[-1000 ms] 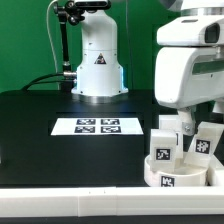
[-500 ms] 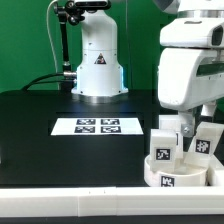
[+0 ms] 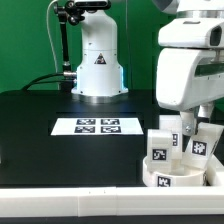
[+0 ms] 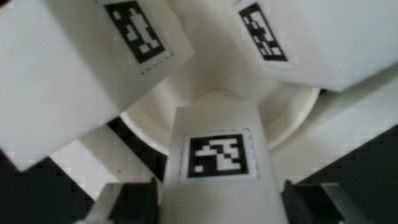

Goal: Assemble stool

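Three legs were what I counted standing in the round seat (image 3: 175,172) at the near corner of the table on the exterior view's right, and the one that mattered sat right under my gripper (image 3: 187,122). From the wrist view that middle leg (image 4: 217,140) ran lengthwise straight away from the camera, its square marker facing up at me, centred between the two dark fingertips (image 4: 128,200). So the claw was directly above it, long axis in line with the approach, no sideways offset that I could make out. The fingers had come in and were pinching that leg by its sides; in the exterior view the other legs hid the actual contact. Two other legs (image 4: 125,50) leaned in close on either side, crowding it, so I judged a turn to screw it in was what the next move needed. All parts were white plastic, blocky, each carrying a black-and-white tag; the seat was a shallow rimmed disc.
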